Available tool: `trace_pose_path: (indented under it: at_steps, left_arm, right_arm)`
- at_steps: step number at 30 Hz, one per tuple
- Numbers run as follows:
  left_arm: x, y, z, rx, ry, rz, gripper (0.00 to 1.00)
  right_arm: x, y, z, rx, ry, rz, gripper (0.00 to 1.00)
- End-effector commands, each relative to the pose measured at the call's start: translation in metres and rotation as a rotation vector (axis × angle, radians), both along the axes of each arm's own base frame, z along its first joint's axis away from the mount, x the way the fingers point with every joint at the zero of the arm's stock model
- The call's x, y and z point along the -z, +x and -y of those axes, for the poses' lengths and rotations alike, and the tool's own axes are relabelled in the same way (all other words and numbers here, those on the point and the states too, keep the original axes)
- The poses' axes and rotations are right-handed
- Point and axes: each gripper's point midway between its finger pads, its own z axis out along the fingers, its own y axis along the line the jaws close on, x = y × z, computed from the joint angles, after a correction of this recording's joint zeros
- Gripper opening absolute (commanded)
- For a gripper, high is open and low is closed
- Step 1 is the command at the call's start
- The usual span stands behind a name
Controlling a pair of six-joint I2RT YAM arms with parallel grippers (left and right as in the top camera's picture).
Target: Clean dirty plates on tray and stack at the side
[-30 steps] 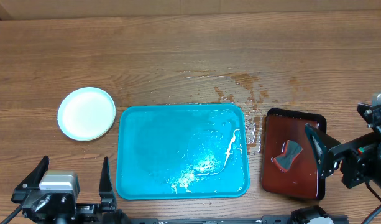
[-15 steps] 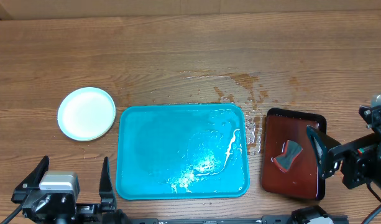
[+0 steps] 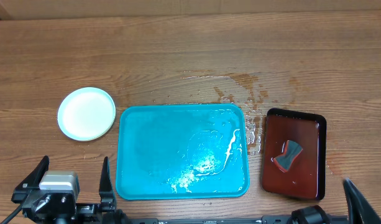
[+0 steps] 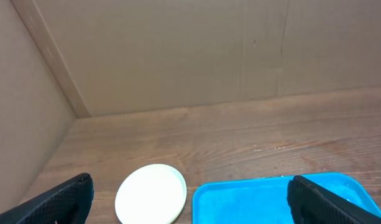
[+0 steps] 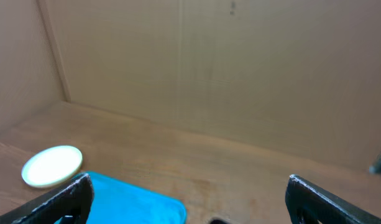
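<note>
The tray (image 3: 181,152) holds no plates; the plates (image 3: 86,113) sit stacked toward the table's left edge. The left gripper (image 3: 73,171) and right gripper (image 5: 196,202) gape wide, holding nothing. The task looks finished.

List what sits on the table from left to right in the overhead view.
white plate → turquoise tray → red-brown tray, which holds a small grey object.
</note>
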Motion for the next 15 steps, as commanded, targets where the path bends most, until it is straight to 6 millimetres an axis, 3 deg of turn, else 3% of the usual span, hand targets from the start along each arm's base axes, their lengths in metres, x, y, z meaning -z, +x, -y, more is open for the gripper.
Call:
trace_pose_path:
  at_steps: [1,5,15]
  left_arm:
    - [0.001,-0.001,0.0,0.0,0.012,0.0,1.0]
    - [0.001,-0.001,0.0,0.0,0.012,0.0,1.0]
    - [0.001,-0.001,0.0,0.0,0.012,-0.001,1.0]
  right_arm:
    - [0.026,0.0,0.002,0.021,0.006,0.022,1.0]
    - [0.044,0.009,-0.001,0.019,0.025,0.099,1.0]
    - [0.094,0.078,-0.026,-0.041,0.085,0.368,1.0]
